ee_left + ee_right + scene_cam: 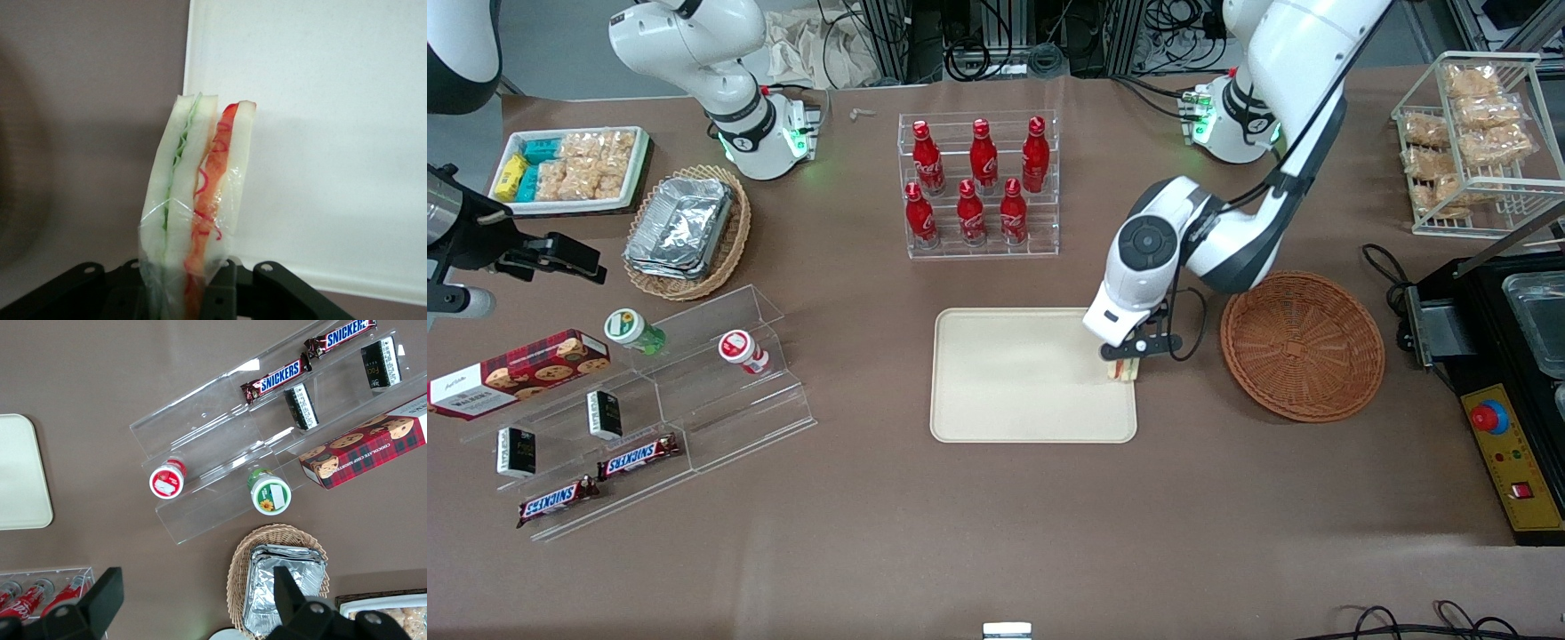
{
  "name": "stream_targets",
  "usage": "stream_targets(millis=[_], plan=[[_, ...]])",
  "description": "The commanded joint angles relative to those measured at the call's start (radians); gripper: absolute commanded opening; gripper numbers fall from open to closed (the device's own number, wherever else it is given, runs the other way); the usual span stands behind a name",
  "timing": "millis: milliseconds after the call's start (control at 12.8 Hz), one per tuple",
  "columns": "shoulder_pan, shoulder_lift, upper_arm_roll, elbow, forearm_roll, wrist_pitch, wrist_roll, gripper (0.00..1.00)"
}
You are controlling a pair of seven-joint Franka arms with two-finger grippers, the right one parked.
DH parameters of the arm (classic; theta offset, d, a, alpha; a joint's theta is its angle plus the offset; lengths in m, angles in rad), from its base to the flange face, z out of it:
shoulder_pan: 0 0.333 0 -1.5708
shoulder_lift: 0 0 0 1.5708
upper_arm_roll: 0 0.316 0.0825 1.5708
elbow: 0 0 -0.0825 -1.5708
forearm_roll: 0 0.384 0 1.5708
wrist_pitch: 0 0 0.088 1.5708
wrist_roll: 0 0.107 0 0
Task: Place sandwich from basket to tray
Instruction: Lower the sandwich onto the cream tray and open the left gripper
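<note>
Currently the gripper [1123, 358] hangs over the tray [1014, 382] at its 3 o'clock edge, jaws pinching the sandwich [1121, 371], which stands on end in clear wrap, green and red-orange filling [208, 180] showing along the cut edge. Basket [1303, 345] sits on the worktop [996, 533] beside the tray, toward the working arm's end, nothing in it

Robot lab: aluminium framing [925, 36], cables [1183, 18], mock shop goods.

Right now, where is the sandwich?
The sandwich is held in the gripper, over the edge of the tray nearest the basket, which is empty.
</note>
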Motion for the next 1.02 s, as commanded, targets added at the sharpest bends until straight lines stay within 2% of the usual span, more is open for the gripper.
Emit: stream_targets(millis=[0, 312, 391, 469, 547, 781, 938], plan=[[-0.005, 0.075, 0.001, 0.060, 0.057, 0.035, -0.042, 0.00], [-0.002, 0.129, 0.004, 0.060, 0.100, 0.101, -0.035, 0.00], [-0.002, 0.135, 0.004, 0.062, 0.103, 0.102, -0.026, 0.13], [0.001, 0.138, 0.004, 0.062, 0.133, 0.102, -0.020, 0.78], [0.001, 0.136, 0.004, 0.060, 0.156, 0.101, -0.032, 1.00], [0.001, 0.121, 0.002, 0.068, 0.147, 0.096, -0.043, 1.00], [-0.005, 0.057, -0.001, 0.065, 0.147, 0.043, -0.086, 1.00]])
